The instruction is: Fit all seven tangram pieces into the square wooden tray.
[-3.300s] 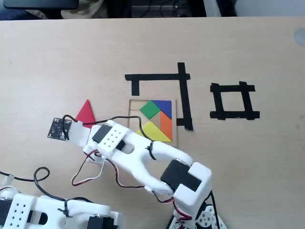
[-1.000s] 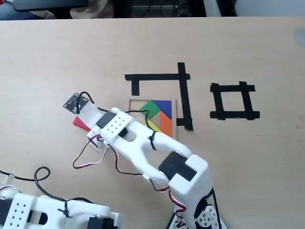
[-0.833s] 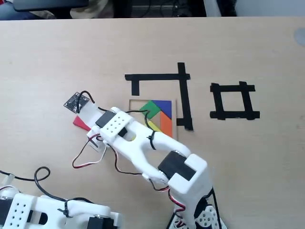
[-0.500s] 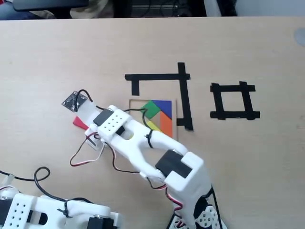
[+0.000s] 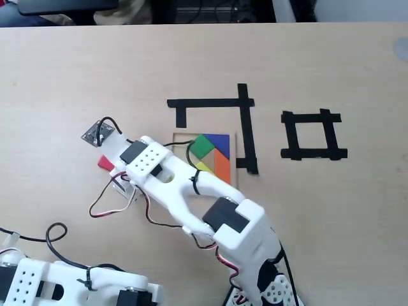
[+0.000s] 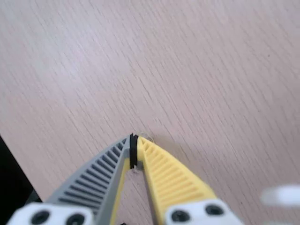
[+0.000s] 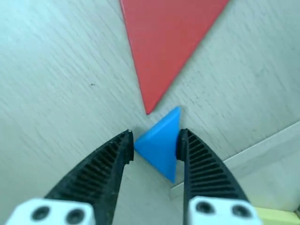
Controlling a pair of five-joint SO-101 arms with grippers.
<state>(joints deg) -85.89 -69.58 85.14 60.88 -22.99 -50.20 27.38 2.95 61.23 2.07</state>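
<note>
Pale wood-grain table (image 5: 64,76) runs under both my arms. At the left, my left arm (image 5: 64,280) lies low at the near edge. My left gripper (image 6: 134,152) has its ribbed grey and yellow fingers pressed together at the tips over bare wood.

Three seconds ago the red triangle (image 5: 104,162) lay in plain sight. My right arm has since swung its wrist farther up the table, and now covers most of it. That arm reaches long and low from its base, slanting leftward across the tray's near corner. My right gripper (image 7: 155,138) pinches a small blue triangle (image 7: 159,150) between ribbed black fingers. The red triangle's sharp tip lies just beside it.

Further right, the square wooden tray (image 5: 180,135) holds flat, glossy green (image 5: 203,146), yellow (image 5: 205,167), blue (image 5: 220,140) and orange (image 5: 222,167) pieces. Black tape marks (image 5: 245,127) border it.
</note>
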